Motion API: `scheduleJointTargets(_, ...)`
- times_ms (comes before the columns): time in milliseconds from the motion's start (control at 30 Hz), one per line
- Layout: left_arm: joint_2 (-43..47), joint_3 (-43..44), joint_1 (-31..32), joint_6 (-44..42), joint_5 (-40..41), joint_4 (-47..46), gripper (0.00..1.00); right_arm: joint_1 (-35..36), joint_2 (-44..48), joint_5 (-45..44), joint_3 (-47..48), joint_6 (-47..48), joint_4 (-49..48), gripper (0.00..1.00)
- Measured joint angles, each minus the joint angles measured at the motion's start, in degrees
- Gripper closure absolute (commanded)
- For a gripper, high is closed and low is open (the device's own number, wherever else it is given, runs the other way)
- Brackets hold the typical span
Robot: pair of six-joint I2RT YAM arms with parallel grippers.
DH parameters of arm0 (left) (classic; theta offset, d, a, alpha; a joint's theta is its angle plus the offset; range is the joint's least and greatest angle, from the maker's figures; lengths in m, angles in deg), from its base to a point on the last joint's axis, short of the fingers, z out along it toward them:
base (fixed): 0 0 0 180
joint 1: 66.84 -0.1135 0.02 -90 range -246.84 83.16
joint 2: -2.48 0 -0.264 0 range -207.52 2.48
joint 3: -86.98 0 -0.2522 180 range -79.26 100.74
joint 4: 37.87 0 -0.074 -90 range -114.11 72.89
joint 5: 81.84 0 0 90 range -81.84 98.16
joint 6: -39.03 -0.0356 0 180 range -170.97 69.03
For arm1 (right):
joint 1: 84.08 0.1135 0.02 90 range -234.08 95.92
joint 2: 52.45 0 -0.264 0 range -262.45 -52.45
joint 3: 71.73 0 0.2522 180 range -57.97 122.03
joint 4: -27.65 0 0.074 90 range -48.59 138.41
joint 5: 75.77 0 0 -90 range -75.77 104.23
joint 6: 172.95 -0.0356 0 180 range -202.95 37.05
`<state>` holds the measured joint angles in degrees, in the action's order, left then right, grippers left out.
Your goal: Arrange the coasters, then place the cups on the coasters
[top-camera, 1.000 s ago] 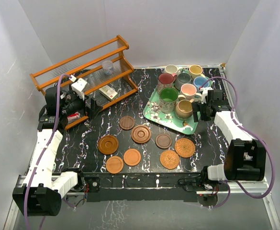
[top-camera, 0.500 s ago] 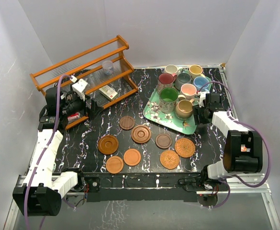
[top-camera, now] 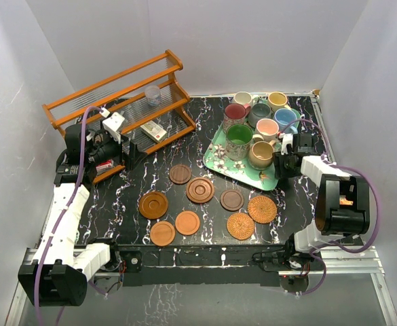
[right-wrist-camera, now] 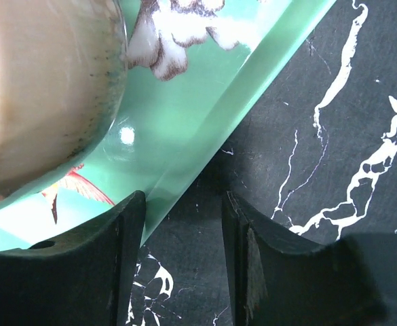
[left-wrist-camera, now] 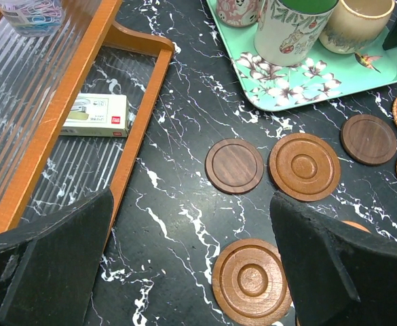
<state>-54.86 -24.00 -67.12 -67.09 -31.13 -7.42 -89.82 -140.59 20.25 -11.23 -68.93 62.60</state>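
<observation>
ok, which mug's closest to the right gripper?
The tan mug, at the near right corner of the tray beside the green mug. The right gripper straddles the tray rim right next to it.

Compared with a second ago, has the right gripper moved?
Yes. The right gripper came down onto the tray's right rim, which its jaws now straddle.
</observation>
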Motion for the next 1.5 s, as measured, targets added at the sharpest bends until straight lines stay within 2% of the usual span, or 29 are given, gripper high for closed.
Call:
scheduleJointTargets(200, -0.02, 0.0, 0.0, -0.33, -0.35, 0.02, 0.01, -4.37, -1.16, 7.34, 0.22, 2.16, 0.04, 0.65)
scheduleJointTargets(533, -0.37, -0.44, 0.0, -0.74, -0.59, -0.02, 0.01, -17.77, -8.98, 10.8, 8.7, 10.1, 2.93, 0.82)
scheduleJointTargets(767, -0.42, -1.03, 0.0, -1.55, -0.61, 0.02, 0.01, -19.8, -10.34, 12.87, 10.1, 20.48, 2.99, 0.92)
scheduleJointTargets(967, -0.79, -1.03, 0.0, -2.29, -0.63, 0.02, 0.01, -23.56, -13.03, 22.08, 12.46, 28.68, 6.75, 0.99)
scheduleJointTargets(1200, -1.4, -1.46, 0.02, -3.13, -0.68, 0.04, 0.01, -29.55, -15.28, 27.08, 14.47, 38.36, 9.14, 1.0)
scheduleJointTargets(1500, -1.53, -2.01, 0.17, -3.56, -1.31, 0.0, 0.01, -33.75, -14.95, 27.82, 13.84, 47.52, 10.45, 1.0)
